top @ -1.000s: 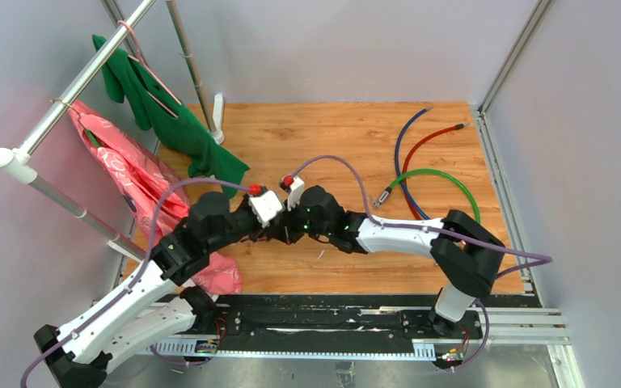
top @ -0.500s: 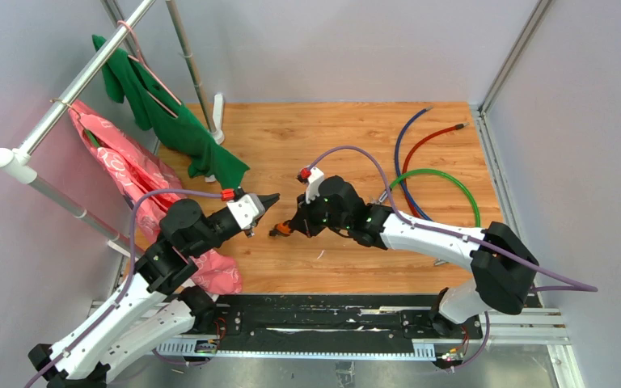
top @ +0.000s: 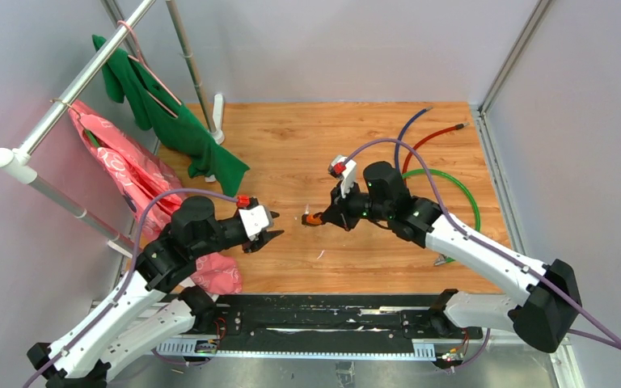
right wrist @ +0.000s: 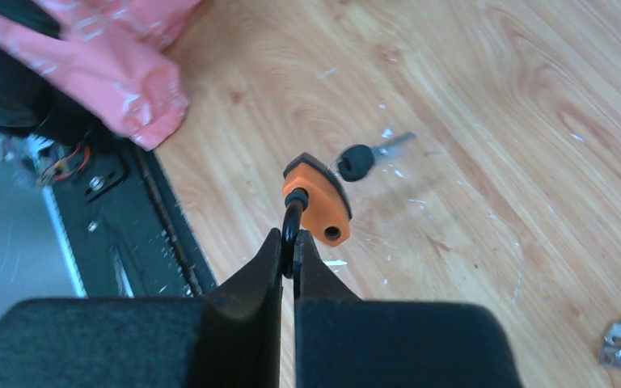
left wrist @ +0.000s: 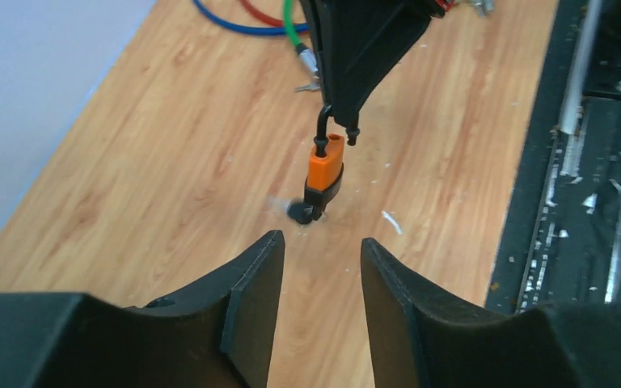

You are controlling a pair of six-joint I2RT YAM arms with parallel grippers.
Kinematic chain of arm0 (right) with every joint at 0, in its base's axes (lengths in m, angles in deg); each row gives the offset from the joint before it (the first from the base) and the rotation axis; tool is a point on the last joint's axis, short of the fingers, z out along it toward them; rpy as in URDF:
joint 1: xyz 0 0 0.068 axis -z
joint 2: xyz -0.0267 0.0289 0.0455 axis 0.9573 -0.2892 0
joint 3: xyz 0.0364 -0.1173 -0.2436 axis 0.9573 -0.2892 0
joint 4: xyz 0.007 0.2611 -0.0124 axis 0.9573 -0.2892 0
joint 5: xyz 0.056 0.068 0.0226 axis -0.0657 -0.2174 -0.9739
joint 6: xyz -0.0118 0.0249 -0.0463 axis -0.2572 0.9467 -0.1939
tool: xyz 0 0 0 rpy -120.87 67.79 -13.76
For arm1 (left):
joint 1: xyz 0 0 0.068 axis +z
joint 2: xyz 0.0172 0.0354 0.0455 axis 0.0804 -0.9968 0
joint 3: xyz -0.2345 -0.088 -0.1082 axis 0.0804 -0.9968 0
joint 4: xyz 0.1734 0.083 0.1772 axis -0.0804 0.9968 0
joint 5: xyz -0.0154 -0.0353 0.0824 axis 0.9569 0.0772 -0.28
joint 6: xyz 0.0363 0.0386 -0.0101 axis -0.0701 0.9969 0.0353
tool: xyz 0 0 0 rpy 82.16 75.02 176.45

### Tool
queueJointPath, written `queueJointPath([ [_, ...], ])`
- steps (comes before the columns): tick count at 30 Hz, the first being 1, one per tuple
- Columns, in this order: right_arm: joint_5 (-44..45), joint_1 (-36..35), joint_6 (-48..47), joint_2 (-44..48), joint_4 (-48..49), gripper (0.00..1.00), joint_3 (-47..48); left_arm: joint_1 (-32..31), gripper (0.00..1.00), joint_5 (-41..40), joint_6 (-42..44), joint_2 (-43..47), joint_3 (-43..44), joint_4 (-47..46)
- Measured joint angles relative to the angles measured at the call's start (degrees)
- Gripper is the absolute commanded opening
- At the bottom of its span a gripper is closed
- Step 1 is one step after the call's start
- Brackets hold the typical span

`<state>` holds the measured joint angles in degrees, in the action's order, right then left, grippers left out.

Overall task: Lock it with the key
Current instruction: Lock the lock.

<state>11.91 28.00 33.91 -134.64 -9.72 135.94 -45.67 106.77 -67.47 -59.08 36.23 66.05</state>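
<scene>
1. Padlock (right wrist: 317, 206), orange, hangs clear of the worktop (top: 291, 137), between my 2 arms.
2. My right hand (right wrist: 289, 259) is pinched fully closed on the thin black shackle (right wrist: 292, 217) alone. I judge this grip leaves the body and its key end free for the other side to work.
3. 1 shackle leg looks out of its hole, so I read the lock as not yet snapped shut.
4. A black-headed key (right wrist: 356, 162) sits at the body's far end, partly blurred.
5. The long axis runs from shackle to key. The key end points away from the right hand, toward the left hand (left wrist: 321, 275), and slightly down.
6. That left hand is roughly half open, holds nothing, and is lined up just short of the key.
</scene>
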Motion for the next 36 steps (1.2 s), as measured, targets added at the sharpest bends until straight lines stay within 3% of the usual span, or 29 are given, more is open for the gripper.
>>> queueJointPath([
  [5, -8.33, -0.35, -8.94, 1.2, -8.37, 0.0, 4.66, 0.0, 0.49, 5.77, -2.08, -1.97, -0.31, -0.63],
  [10, -13.09, -2.38, -13.09, 4.13, -12.83, 0.0, 7.37, 0.0, 0.67, 11.37, -4.94, -3.45, -2.14, -3.89],
  [20, -21.24, -5.68, -14.73, 7.91, -12.2, 0.0, 11.69, 0.0, 0.71, 18.99, -11.3, -4.76, -4.39, -11.19],
  [30, -21.16, -7.72, -15.89, 7.37, -12.15, 0.0, 12.35, -1.42, 0.54, 20.59, -14.38, -5.4, -6.21, -14.1],
  [34, -20.98, -7.85, -16.35, 7.32, -12.15, 0.0, 12.39, -1.66, 0.38, 20.87, -15.23, -5.55, -6.29, -14.38],
  [36, -20.87, -7.93, -16.5, 7.21, -12.13, 0.0, 12.57, -1.92, 0.38, 21.07, -15.98, -5.57, -6.32, -14.93],
])
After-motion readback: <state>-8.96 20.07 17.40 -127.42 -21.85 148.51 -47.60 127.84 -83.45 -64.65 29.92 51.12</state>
